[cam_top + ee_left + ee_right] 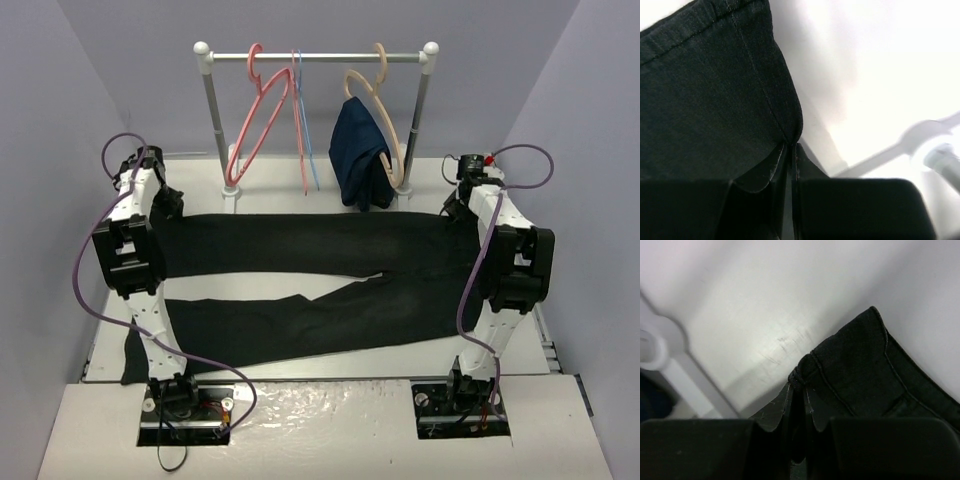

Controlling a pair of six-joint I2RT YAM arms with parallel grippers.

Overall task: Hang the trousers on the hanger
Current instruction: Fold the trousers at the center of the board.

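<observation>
The black trousers (300, 245) lie flat across the table, one leg stretched along the far side and the other angled toward the near left. My left gripper (168, 205) is at the far-left end of the upper leg. In the left wrist view its jaws (791, 146) are shut on the hem edge of the trousers (705, 100). My right gripper (452, 207) is at the far-right corner, and in the right wrist view (800, 382) it is shut on a bunched corner of the trousers (860, 370). The salmon-pink hanger (252, 125) hangs on the left part of the rail, apart from both grippers.
A white-capped metal rail (316, 56) stands at the back of the table. A thin light-blue hanger (303, 120) hangs at its middle. A tan hanger (382, 80) with a navy garment (360, 155) hangs on the right. The rail's white feet (935, 147) (655, 347) lie near both grippers.
</observation>
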